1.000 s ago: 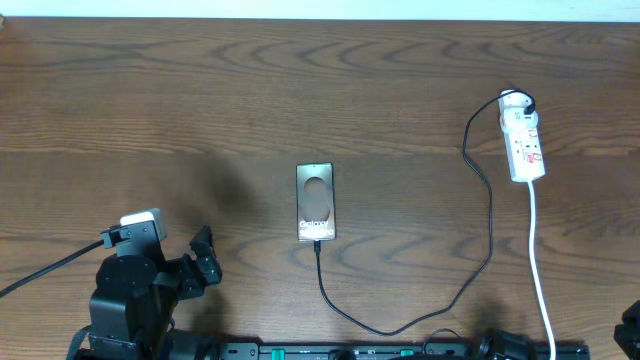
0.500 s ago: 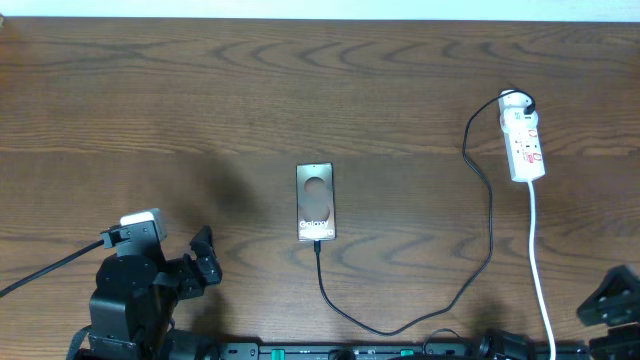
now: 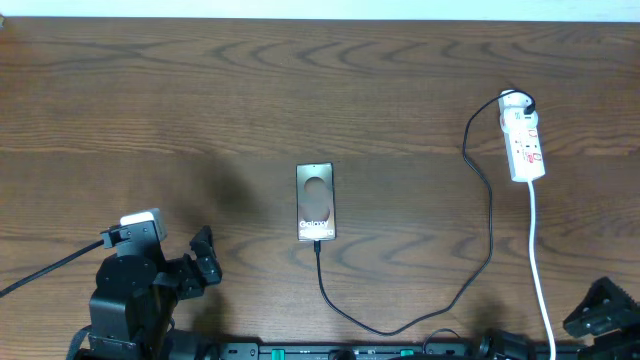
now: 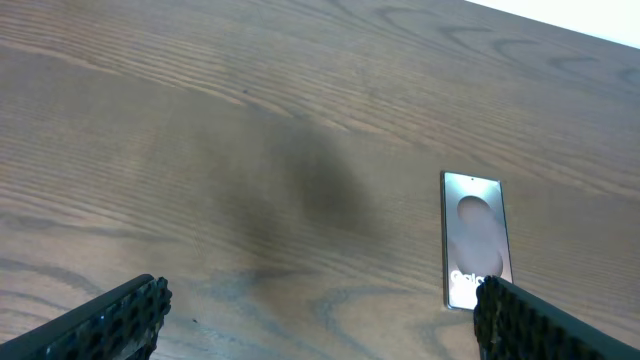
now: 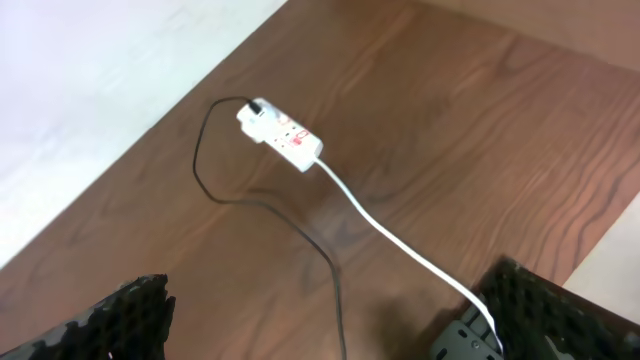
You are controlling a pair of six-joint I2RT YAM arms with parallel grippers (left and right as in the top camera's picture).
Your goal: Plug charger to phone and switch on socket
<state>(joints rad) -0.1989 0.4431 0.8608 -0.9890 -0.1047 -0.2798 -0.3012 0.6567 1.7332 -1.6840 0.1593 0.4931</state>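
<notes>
- Wooden table point(image 3: 150, 90): items lie flat within both arms' reach.
- Charger point(image 3: 489, 230): slack loop from the strip to the phone's 6 o'clock edge, apparently plugged in.
- Socket point(image 3: 523, 138): 2 o'clock; switch state unreadable.
- Phone point(image 3: 315, 202): centre.
- Left gripper point(image 3: 206, 256), 7 o'clock, and right gripper point(image 3: 598, 308), 5 o'clock: spread wide, empty.

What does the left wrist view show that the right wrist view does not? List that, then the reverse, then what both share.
Left wrist only: the phone, lying flat on the wood, and the left gripper, open and empty. Right wrist only: the socket, its white cord, the charger cable looping away from a black plug at the socket's far end, and the right gripper, open and empty. Both: the wooden table and wide-spread fingers holding nothing.
</notes>
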